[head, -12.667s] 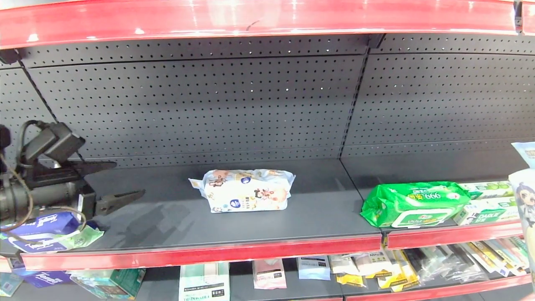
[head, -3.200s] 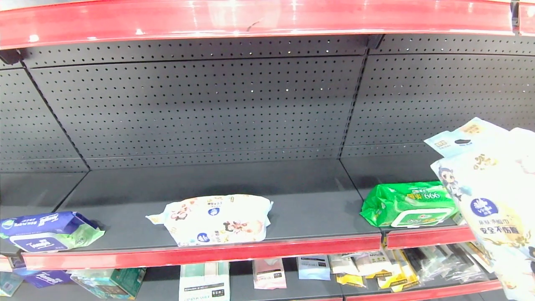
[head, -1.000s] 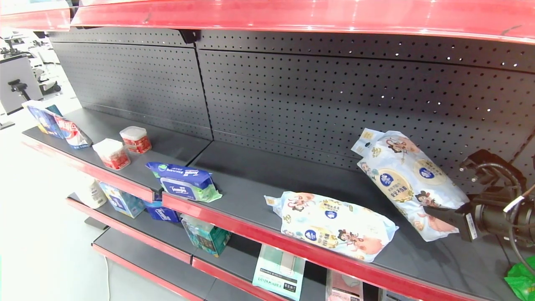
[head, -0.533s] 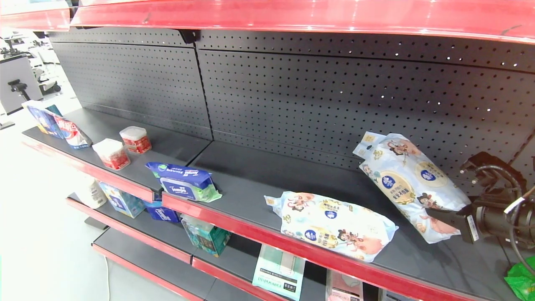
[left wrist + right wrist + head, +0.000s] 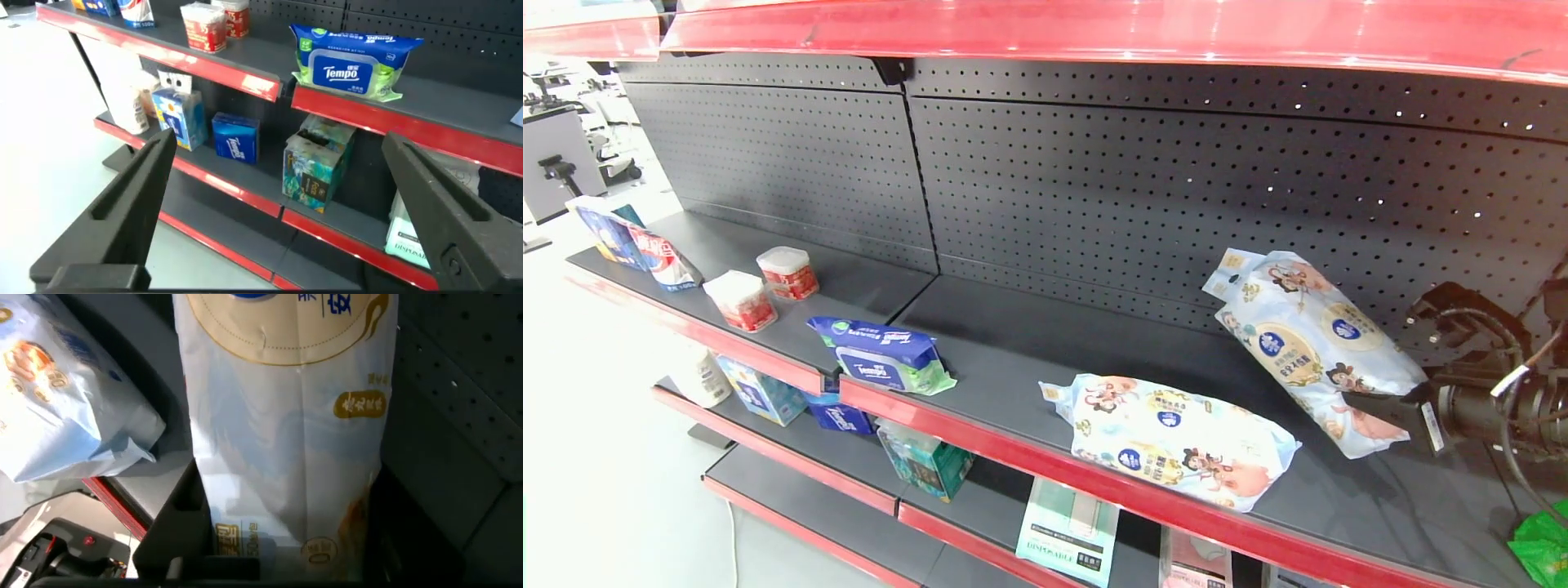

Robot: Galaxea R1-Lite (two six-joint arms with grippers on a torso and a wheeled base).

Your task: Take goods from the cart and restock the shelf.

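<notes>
Right gripper first: clamps the lower end of the cartoon-print tissue pack and, against half a second ago, carries it slightly higher and further left, tilted with its top near the pegboard back, over the grey shelf just behind the matching pack lying at the front edge. Reads as a placement not yet finished, calling for lowering and release beside that pack. Left gripper: hangs with jaws wide apart, holding nothing, by the lower shelves.
</notes>
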